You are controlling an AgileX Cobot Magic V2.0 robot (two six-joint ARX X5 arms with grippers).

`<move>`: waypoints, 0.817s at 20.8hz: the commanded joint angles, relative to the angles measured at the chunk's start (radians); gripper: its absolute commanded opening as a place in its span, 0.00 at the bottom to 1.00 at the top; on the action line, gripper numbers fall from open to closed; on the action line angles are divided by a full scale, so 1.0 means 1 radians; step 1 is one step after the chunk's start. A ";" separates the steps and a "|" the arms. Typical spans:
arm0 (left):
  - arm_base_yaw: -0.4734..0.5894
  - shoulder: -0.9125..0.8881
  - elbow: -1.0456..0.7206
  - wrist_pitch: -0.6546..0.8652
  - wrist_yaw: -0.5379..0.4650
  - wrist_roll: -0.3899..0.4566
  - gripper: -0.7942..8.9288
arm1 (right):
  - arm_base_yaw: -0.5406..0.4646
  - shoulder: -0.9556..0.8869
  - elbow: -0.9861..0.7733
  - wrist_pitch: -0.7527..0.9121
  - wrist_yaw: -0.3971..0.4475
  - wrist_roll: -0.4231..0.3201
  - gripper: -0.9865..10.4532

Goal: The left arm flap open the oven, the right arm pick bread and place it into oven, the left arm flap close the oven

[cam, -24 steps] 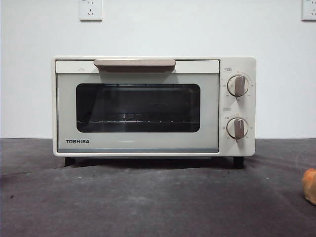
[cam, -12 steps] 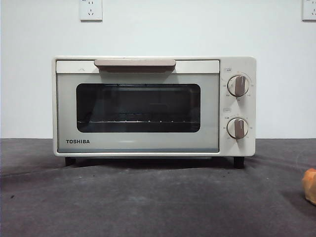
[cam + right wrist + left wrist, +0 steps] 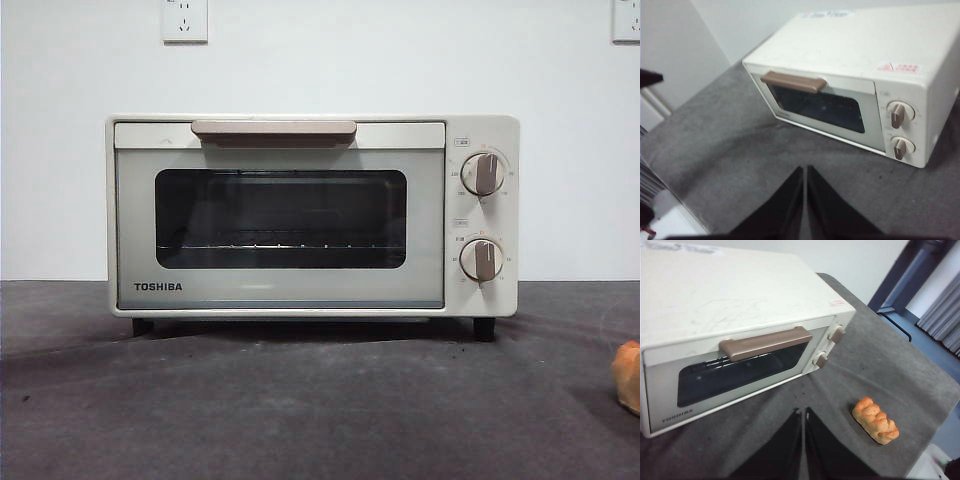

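Oven [image 3: 280, 215] shut, bread [image 3: 875, 420] at its 4 o'clock — left gripper [image 3: 803, 412], jaws closed and empty, should hook handle [image 3: 765, 343] squarely.

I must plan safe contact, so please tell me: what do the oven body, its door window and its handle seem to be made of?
The oven body looks like cream painted metal, faintly scuffed on top. The door window seems dark tinted glass: the wire rack shows through. The handle is matte beige, probably plastic.
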 commanded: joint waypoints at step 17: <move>-0.009 0.008 0.018 0.053 0.002 0.031 0.69 | 0.004 0.002 0.014 0.006 0.010 0.006 0.57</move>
